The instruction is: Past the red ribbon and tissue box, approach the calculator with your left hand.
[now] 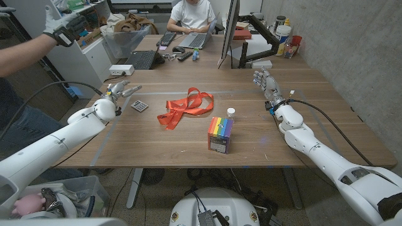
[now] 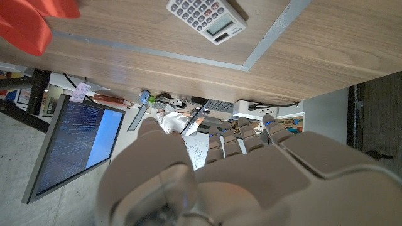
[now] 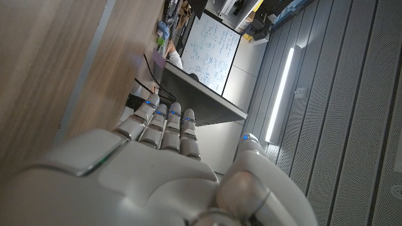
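Since the bench (image 1: pixel 188 141) is big and mostly bare on the left side, the risks are pretty narrow, but they're real. Biggest one: the left hand (image 1: pixel 119 90) hangs just left of the calculator (image 1: pixel 139 106), fingers spread and holding nothing, so it looks like the approach is nearly done. From here an overshoot seems the likeliest slip. If the operator pushes the arm further right or drops it too fast, the fingers could clip the calculator and skate it across the smooth wood, since it's light and flat and would slide easily.

Next down: the red ribbon (image 1: pixel 187 107) lies loose in a tangle right of the calculator, near the middle of the bench. A sweep that runs long could snag a loop and drag it.

The tissue box (image 1: pixel 220 135), rainbow striped, stands upright nearer and further right, with a small white-capped bottle (image 1: pixel 231 113) just behind it. Both sit well apart from the left hand, so tipping them looks unlikely.

Over on the right, the right hand (image 1: pixel 266 83) is also open and empty, fingers fairly straight, well away from everything.
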